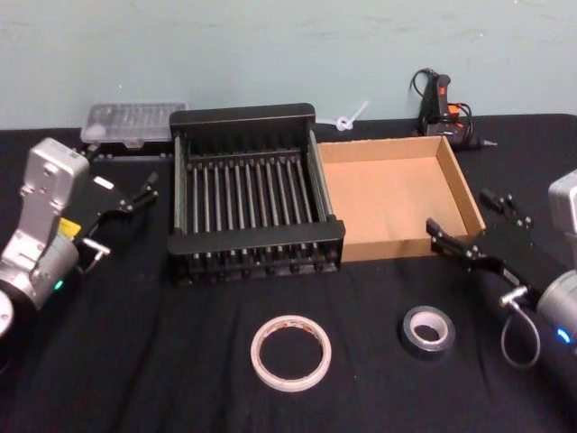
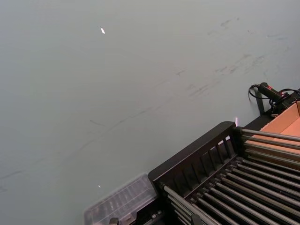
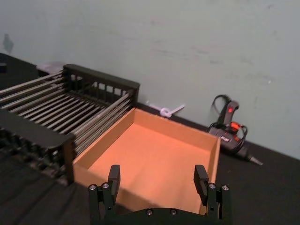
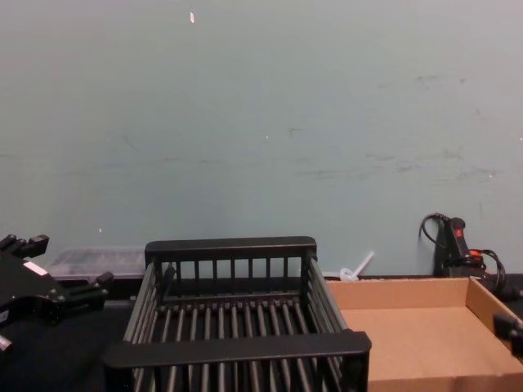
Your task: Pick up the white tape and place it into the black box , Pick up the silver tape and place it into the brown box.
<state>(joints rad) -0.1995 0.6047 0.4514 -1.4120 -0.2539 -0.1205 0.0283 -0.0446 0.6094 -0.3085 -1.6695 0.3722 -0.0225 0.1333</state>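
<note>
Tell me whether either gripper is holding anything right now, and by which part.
Nothing is held. The left gripper and right gripper are both open and empty, while the white tape and silver tape lie flat on the table.

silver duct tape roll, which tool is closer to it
Right. The right tool hangs just above and to the right of the small grey-silver duct tape roll; the left tool is far across, left of the black slatted crate.
</note>
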